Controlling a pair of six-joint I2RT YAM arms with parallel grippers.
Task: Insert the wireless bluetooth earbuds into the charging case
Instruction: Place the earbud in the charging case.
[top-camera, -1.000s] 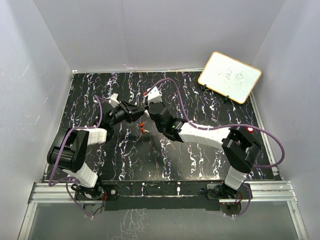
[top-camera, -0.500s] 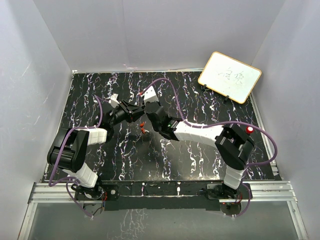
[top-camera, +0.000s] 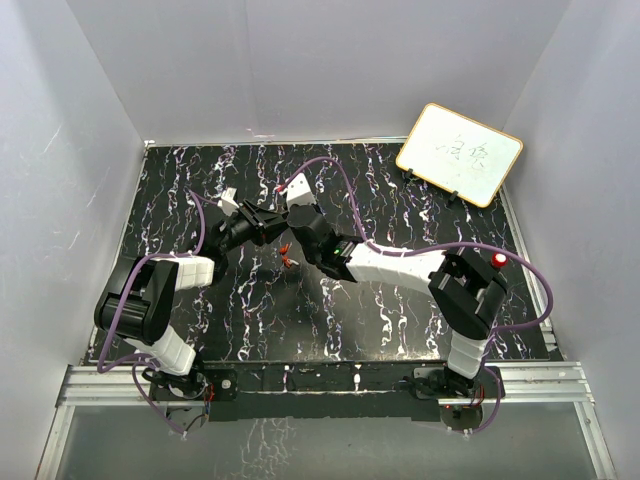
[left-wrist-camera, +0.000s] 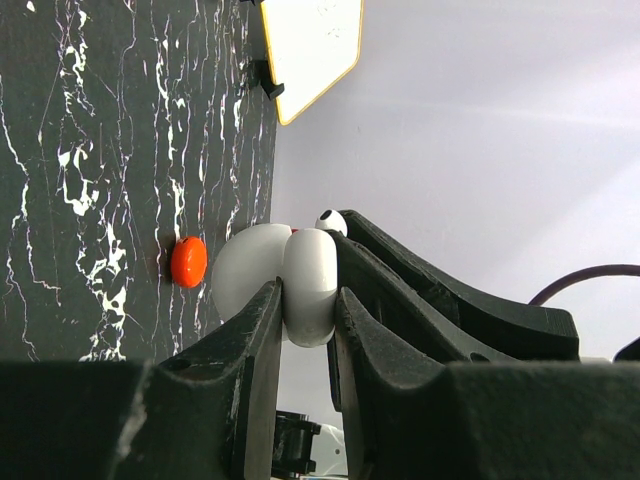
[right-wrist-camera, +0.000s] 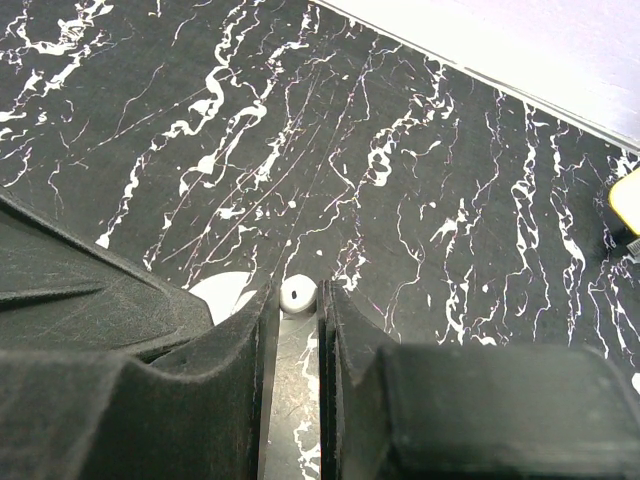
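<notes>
A: Status of right gripper (right-wrist-camera: 298, 306)?
B: Still at frame centre, settled beside left gripper (left-wrist-camera: 308, 296). Its tips are clenched on white earbud (right-wrist-camera: 298, 292).
A: Case?
B: Centre frame, charging case (left-wrist-camera: 255, 272) is clamped by left gripper. Alignment is judged done, insertion next. Two red earbuds (top-camera: 287, 256) are left on table (top-camera: 250, 320) just below.
</notes>
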